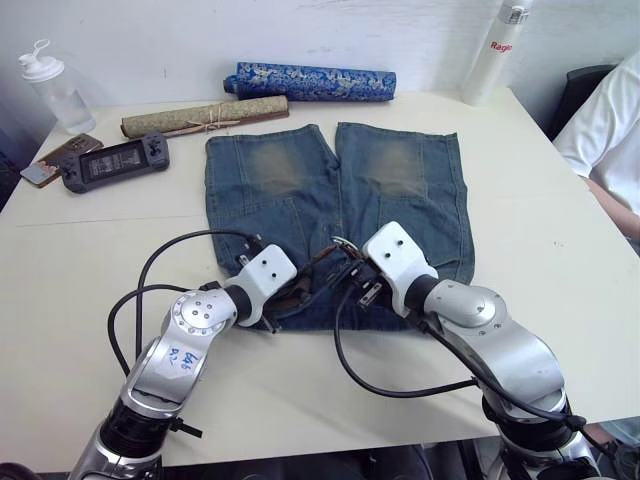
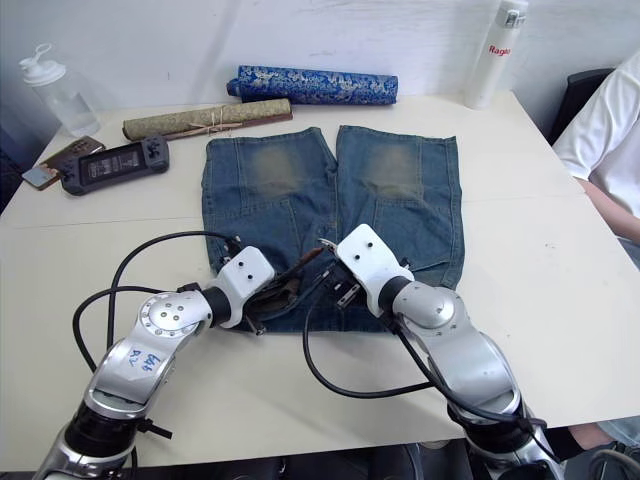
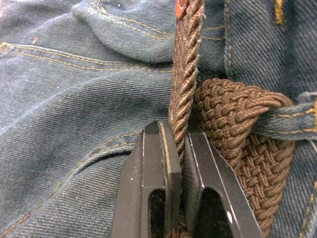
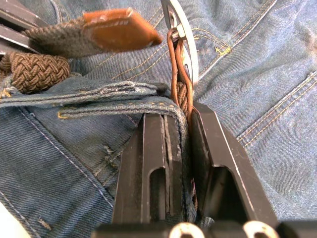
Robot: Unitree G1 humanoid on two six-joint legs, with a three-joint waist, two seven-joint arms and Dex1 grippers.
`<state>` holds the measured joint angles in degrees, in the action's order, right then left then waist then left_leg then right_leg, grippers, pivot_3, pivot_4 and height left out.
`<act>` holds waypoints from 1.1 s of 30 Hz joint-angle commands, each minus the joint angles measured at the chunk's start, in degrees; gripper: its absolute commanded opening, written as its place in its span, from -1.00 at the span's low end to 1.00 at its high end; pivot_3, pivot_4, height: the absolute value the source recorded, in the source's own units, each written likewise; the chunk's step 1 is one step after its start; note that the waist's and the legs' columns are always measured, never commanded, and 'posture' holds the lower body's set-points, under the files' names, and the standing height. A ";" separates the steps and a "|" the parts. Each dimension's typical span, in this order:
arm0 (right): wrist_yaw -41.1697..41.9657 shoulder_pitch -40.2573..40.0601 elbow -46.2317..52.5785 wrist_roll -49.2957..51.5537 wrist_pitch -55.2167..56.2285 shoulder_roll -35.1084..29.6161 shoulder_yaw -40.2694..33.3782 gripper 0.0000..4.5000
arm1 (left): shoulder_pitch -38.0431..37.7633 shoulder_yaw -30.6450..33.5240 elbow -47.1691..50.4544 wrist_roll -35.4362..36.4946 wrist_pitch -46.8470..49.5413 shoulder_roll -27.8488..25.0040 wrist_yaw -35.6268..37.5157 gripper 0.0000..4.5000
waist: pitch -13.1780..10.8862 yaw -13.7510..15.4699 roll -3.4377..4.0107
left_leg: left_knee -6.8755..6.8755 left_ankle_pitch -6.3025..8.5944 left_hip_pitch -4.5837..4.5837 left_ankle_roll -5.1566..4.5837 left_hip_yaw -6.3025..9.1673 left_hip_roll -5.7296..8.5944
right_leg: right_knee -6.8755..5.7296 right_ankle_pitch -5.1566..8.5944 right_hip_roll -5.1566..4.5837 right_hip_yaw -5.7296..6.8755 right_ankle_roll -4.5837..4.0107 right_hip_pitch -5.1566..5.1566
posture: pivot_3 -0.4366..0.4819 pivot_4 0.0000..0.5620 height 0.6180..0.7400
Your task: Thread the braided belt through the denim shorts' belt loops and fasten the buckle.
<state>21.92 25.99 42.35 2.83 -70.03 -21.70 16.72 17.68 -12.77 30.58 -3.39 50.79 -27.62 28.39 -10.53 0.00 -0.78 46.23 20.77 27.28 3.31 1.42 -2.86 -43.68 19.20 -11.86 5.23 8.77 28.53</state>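
Denim shorts (image 1: 335,200) lie flat mid-desk (image 1: 90,270), waistband toward the robot, legs pointing away. Braided belt (image 3: 233,148) sits at the waistband centre, part of it passing under a belt loop (image 3: 290,116).

Left gripper (image 3: 181,144): jaws closed narrow on the belt's free run, strap standing edge-on between the fingers, tan leather tip (image 4: 116,29) out ahead. Right gripper (image 4: 181,121): jaws clamped on the buckle end, pinching belt and what looks like waistband denim together; buckle (image 4: 181,39) stands upright just past the fingertips.

Handling, as a judgement:
- Belt is light, soft and floppy; the weave gives good grip but it twists and buckles under push. Pull, don't push.
- Leather tip is the only stiff bit, so best grip is just behind it for steering into the frame.
- Buckle is rigid and smooth, likely slippery; holding the strap right behind it is safer.
- Denim is limp and drags with any tug, so the right hold doubles as an anchor.

Tip and buckle are near but apart; not fastened yet.
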 commanded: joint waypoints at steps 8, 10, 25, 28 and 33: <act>-1.08 0.50 2.93 0.61 2.05 -0.95 1.40 -0.99 | 0.57 -1.69 -1.65 -0.19 4.79 2.95 -3.35 -1.00 | 0.00 0.01 0.00 | 0.00 -0.01 -0.02 -0.02 0.01 0.00 | -0.03 0.00 0.00 0.00 0.00 -0.01 | -0.05 -0.47 -0.55; -0.94 0.70 2.87 0.49 2.35 -1.53 2.04 -0.99 | 1.38 -2.46 -2.39 -0.21 4.69 3.63 -3.65 -1.00 | 0.00 0.17 0.00 | 0.00 -0.01 -0.02 -0.03 0.01 0.00 | -0.02 0.00 0.00 0.00 0.00 -0.03 | -0.05 -0.47 -0.55; 0.87 2.10 2.20 -1.74 7.45 -9.30 8.86 -0.99 | 3.59 -4.88 -6.03 0.30 2.86 7.04 -4.55 -1.00 | 0.01 1.32 0.00 | 0.01 -0.02 -0.02 -0.03 0.03 0.02 | 0.02 0.00 -0.01 0.01 0.00 -0.07 | -0.05 -0.47 -0.55; 2.85 2.09 1.81 -2.66 10.51 -12.02 11.83 -0.99 | 4.16 -4.73 -7.55 1.10 -0.49 9.43 -4.79 -1.00 | 0.01 1.52 0.00 | 0.03 -0.02 -0.02 -0.03 0.04 0.02 | 0.05 -0.01 -0.01 0.02 0.00 -0.11 | -0.05 -0.47 -0.55; 4.47 1.74 0.53 -3.54 13.21 -13.02 13.71 -0.99 | 4.07 -3.94 -10.26 1.97 -6.60 13.43 -5.23 -1.00 | 0.01 1.54 -0.01 | 0.02 -0.02 -0.03 -0.03 0.04 0.03 | 0.07 -0.01 -0.02 0.03 0.02 -0.14 | -0.05 -0.47 -0.55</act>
<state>24.40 27.30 41.58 -1.72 -59.74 -35.52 28.49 21.77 -14.42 21.51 -3.35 46.72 -15.94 22.80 -10.52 1.54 -0.79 46.26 20.75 27.26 3.28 1.46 -2.83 -43.61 19.18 -11.88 5.26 8.79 28.39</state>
